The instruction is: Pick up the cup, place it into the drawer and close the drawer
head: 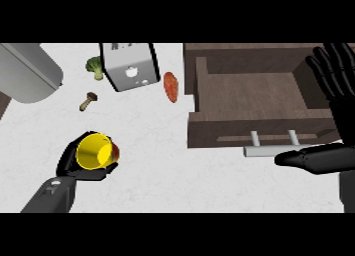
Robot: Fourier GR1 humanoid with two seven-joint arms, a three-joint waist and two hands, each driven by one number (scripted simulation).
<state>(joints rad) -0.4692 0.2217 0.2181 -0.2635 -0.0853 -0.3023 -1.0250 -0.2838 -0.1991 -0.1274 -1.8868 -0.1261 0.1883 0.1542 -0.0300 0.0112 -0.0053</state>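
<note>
The bench (158, 135) has a pale, stone-like top, faintly veined and matt, while the drawer (232, 127) looks like dark brown wood with a dull grain and carries a handle (272, 149) of smooth, satin grey metal. The cup (95, 151) is bright yellow inside with a glossy, plastic-like sheen and a red outer skin, and the left hand (88, 172) and right hand (350, 125) both look like hard black plastic, slightly shiny. The toaster (132, 67) shows polished silvery metal, and the big grey cylinder (21, 70) is smooth and softly matt.
</note>
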